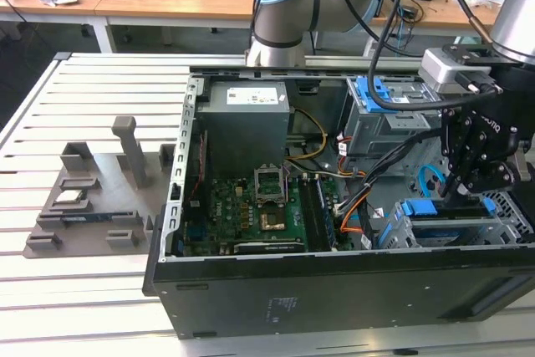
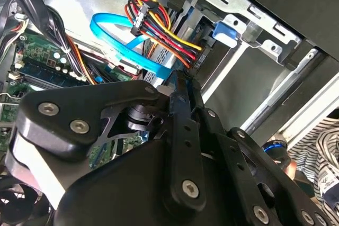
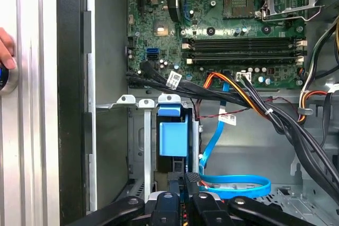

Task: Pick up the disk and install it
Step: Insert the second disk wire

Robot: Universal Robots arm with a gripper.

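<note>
Disk [image 3: 173,137] sits in the drive cage [image 3: 144,146] inside the computer case [image 1: 251,294].

Part of the maker's name, "OTIQ", can be read on the black gripper. A white label on the grey power supply [image 1: 244,97] in the open computer case [image 1: 334,290], white tags on the black cables [image 3: 173,80] and faint marks on the case's black side panel [image 1: 284,305] stay too small to read.

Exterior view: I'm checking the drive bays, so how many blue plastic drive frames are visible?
2. The upper blue frame tops the far drive cage; the lower blue frame sits in the near cage below the gripper. Others may be hidden.
</note>
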